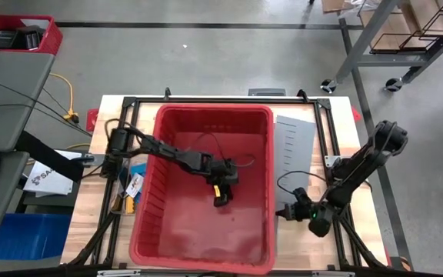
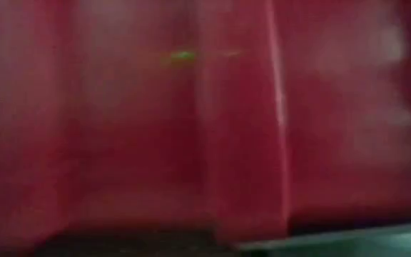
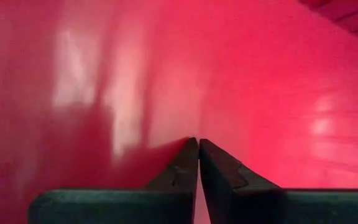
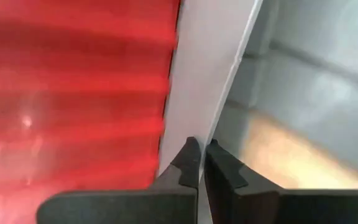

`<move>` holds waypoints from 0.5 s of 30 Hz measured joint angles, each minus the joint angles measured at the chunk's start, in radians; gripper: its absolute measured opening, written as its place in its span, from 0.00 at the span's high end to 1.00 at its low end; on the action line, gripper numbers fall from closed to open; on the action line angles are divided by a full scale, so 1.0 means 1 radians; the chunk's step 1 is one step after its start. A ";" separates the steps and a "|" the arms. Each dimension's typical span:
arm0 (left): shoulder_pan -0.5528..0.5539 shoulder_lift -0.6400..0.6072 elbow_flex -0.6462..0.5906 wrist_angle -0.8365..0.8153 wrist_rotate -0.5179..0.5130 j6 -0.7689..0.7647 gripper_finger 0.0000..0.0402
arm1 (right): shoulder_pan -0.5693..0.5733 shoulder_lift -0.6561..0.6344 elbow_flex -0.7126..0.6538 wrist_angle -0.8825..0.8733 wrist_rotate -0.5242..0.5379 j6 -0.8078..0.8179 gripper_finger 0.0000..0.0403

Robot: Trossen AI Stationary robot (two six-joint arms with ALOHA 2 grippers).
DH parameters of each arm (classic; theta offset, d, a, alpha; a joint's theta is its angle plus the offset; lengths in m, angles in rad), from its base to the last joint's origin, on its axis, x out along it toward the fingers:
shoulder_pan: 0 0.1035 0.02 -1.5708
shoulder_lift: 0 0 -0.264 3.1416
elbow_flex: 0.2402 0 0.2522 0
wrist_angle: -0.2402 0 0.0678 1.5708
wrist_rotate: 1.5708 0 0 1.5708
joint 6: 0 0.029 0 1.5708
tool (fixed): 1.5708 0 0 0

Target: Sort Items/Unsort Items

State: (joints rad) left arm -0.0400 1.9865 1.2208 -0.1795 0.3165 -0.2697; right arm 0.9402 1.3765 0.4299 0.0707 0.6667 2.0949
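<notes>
Red bin (image 1: pixel 177 231) beside grey slotted panel (image 1: pixel 292 146).

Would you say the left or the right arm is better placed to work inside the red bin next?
Left, probably: the left gripper is shut over the red bin floor, while the right gripper sits outside its wall.

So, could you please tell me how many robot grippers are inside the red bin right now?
1. The left gripper is down inside the red bin, near its middle. The right gripper is outside it, by the bin's right wall. Both are shut.
</notes>
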 joint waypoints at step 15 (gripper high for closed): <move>0.048 -0.380 0.005 -0.239 -0.159 -0.015 0.78 | 0.000 -0.438 0.207 -0.970 -0.265 -0.083 0.99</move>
State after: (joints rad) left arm 0.0082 1.6070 1.2255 -0.4183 0.1574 -0.2849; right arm 0.9401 0.9383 0.6372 -0.8992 0.4019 2.0121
